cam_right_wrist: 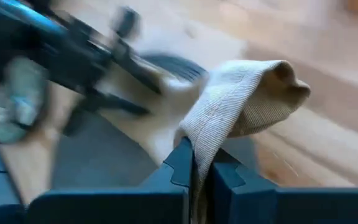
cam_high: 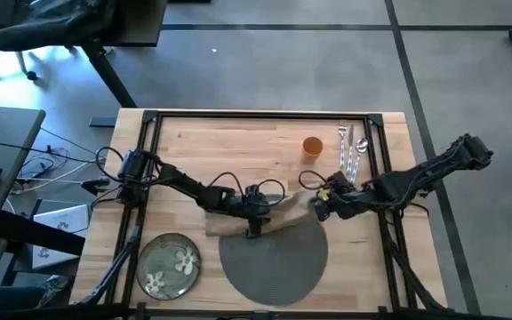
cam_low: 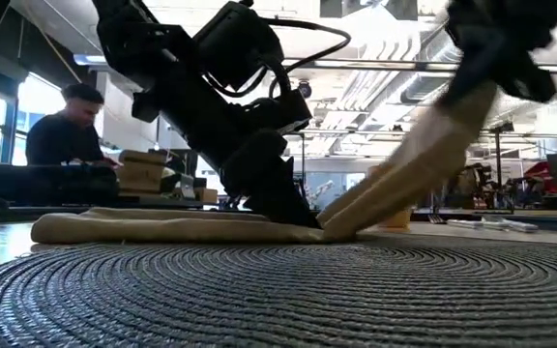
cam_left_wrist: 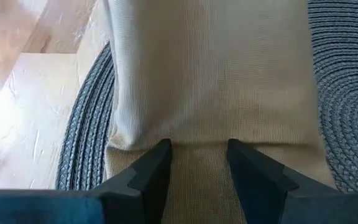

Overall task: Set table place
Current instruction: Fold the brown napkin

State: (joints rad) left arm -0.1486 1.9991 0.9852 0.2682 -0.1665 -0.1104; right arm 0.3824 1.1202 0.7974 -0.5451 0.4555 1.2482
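Observation:
The tan napkin point(cam_high: 260, 220) lies across the far rim of the round dark-grey placemat point(cam_high: 274, 260) and onto the table point(cam_high: 238, 142). Its right end is lifted. My left gripper point(cam_left_wrist: 199, 152) stands open over the napkin's middle, fingers pointing down. My right gripper point(cam_right_wrist: 199, 169) is shut on the napkin's raised right end, just right of the left gripper point(cam_high: 254, 220). The green flowered plate point(cam_high: 169, 264) rests on the table at the near left. The orange cup point(cam_high: 312, 146) and the silver cutlery point(cam_high: 352, 153) sit at the far right. My left gripper comes from above, and its two spread fingertips point(cam_left_wrist: 161, 155) stand on the napkin's flat middle part point(cam_left_wrist: 199, 134). That part lies on the placemat's rim and the table under them. My right gripper pinches the napkin's right end point(cam_right_wrist: 211, 134) between its two fingers, along a hemmed edge, with folded cloth bunching beyond the tips. This end is lifted clear and slants down point(cam_low: 414, 169) to the flat part.
The table's black frame bars point(cam_high: 265, 117) run along the far edge and both sides. A person point(cam_low: 66, 135) sits beyond the table in the room. Bare wood point(cam_high: 229, 147) lies at the far middle of the table.

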